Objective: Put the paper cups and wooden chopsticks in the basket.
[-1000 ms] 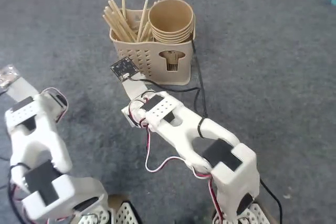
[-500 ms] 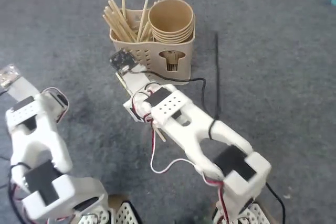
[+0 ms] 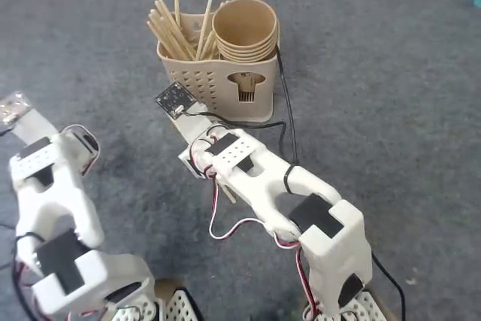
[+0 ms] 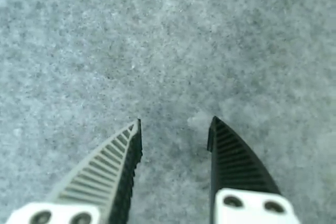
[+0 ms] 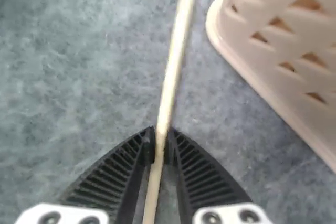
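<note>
Chopstick [image 5: 172,72] tight between jaws of right tool [image 5: 160,132]

High cam: far up, looks down fwd over carpet [image 3: 391,73]. Wrist cams v. close to it, facing down. Right one shares basket [image 5: 278,35] w/ high cam.

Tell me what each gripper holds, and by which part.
Right gripper: a chopstick, pinched partway along its shaft, with wood sticking out past both ends of the jaws. Left gripper: open, holding nothing.
</note>
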Action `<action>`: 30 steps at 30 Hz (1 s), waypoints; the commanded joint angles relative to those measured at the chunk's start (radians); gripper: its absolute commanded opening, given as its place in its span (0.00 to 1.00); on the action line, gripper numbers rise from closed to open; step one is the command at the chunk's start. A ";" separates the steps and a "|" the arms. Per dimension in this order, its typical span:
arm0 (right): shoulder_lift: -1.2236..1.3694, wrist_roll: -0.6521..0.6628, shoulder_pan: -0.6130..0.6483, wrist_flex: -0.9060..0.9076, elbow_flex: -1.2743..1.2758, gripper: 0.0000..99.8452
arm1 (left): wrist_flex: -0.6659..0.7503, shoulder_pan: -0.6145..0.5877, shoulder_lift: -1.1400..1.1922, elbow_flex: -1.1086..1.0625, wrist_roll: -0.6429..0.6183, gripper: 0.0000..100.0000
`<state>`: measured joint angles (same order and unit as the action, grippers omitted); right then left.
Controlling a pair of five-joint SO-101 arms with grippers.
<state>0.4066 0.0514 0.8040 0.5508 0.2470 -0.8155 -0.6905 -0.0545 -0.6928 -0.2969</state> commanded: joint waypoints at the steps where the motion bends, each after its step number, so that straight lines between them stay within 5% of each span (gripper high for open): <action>1: -0.025 0.008 -0.001 0.087 -0.064 0.01 | 0.028 0.006 -0.011 0.021 -0.008 0.20; 10: -0.334 0.005 0.044 0.367 -0.052 0.01 | 0.043 0.006 -0.009 0.021 -0.008 0.20; 18: -0.736 0.012 0.044 0.369 0.192 0.01 | 0.046 0.006 -0.008 0.019 -0.008 0.20; 30: -1.155 0.008 0.010 -0.237 0.624 0.01 | 0.048 0.009 -0.008 0.019 -0.008 0.20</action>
<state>-0.6782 0.0529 0.8362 0.4910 0.8516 -0.7940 -0.6920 -0.0545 -0.6928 -0.2969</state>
